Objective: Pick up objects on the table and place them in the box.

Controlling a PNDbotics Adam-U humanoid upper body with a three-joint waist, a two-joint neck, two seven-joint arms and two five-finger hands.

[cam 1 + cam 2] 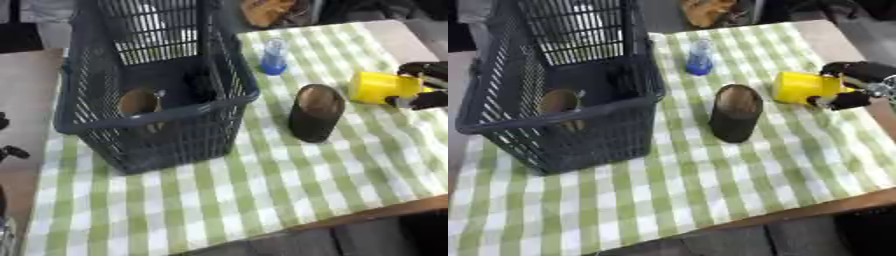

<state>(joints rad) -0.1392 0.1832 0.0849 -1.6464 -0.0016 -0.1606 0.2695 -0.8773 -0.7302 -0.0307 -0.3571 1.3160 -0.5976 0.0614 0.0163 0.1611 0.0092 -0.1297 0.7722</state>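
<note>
Yellow cup point(801, 88): on its side at counter point(710, 200) right edge, between open fingers of right robot hand point(852, 85). Risk: slipping in transit; clipping dark cylinder point(735, 119) before basket point(562, 125). Left robot hand: partly seen at left edge.

Right hand point(852, 85): black, rounded fingers with a silver joint; left hand point(9, 150): black, knobbly bits only.

Lighting: even, soft light is falling from overhead.
Shadows: faint ones are lying beside the dark cup point(316, 113).
Focus: everything is showing slight blur.
</note>
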